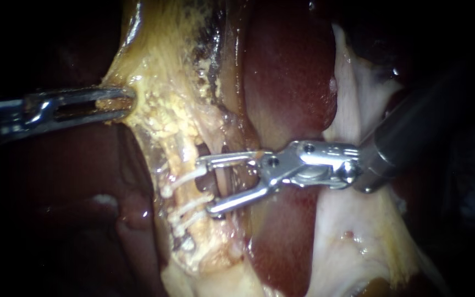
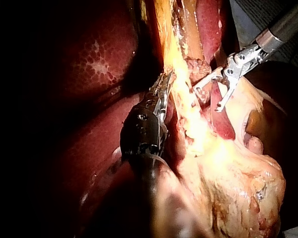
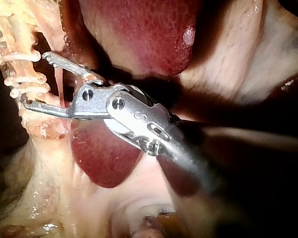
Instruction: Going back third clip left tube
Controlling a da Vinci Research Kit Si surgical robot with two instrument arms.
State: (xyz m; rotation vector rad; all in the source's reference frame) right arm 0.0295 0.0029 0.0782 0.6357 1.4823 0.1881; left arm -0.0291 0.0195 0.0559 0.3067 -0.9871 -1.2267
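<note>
Liver point(image 1: 290, 82): dark red and glossy, seen at centre of the endoscope view, behind and below the right instrument.

Pale tissue point(image 1: 358, 236): cream-white, lying to the right of the liver.

Yellow tissue point(image 1: 166, 71): a fatty, grainy band running down the left of centre.

Left instrument point(image 1: 125, 102): enters from the left. Its hand is clamped on the edge of the yellow tissue, which is held between both jaws. In the left wrist view the same grip point(image 2: 165, 84) is seen on the yellow band.

Right instrument point(image 1: 204, 186): enters from the right, across the liver. Its hand is apart, with a wide gap between the jaws and nothing gripped. A thin pink tube point(image 1: 222, 181) is noted in the gap, untouched from either side; the same is seen in the right wrist view point(image 3: 57, 84), where the hand point(image 3: 35, 80) is spread around it.

Left tube point(image 1: 185, 192): yellowish, running down the lower part of the yellow band, just beyond the tips of the right hand.

Clips point(image 1: 192, 205): three are counted on the left tube, set one below the other. They are white, thin and bar-shaped, lying across the tube with small knobbed ends. Their near ends lie just beside the tips of the open jaws; contact cannot be judged. In the right wrist view the clips point(image 3: 25, 78) are seen ahead of the jaw tips, stacked close together.
</note>
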